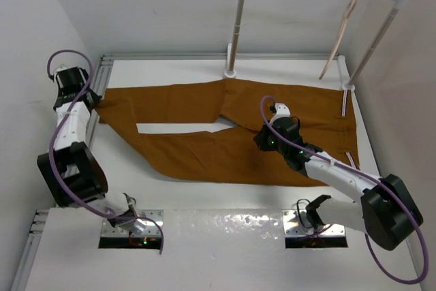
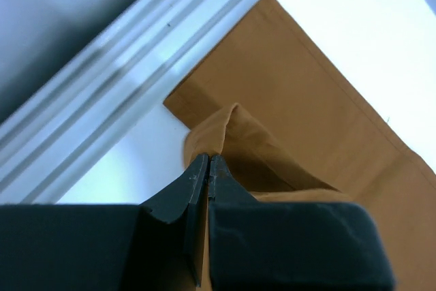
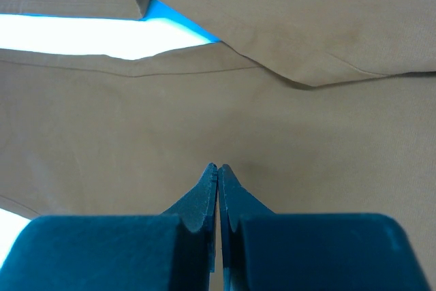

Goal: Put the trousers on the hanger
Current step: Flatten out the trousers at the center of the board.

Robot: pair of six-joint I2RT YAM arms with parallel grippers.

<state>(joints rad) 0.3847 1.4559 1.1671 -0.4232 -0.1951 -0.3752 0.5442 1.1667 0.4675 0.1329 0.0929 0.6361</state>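
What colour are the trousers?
The trousers are plain rust-brown, clearest from the top external view.

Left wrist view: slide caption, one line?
Left gripper, shut, pinches a raised fold at the leg end of the rust-brown cloth trousers beside the pale table-edge rail.

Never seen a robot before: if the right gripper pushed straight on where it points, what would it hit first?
The trousers: the right gripper, jaws shut, points into their brown cloth near where the legs fork. It may already touch; depth is unclear.
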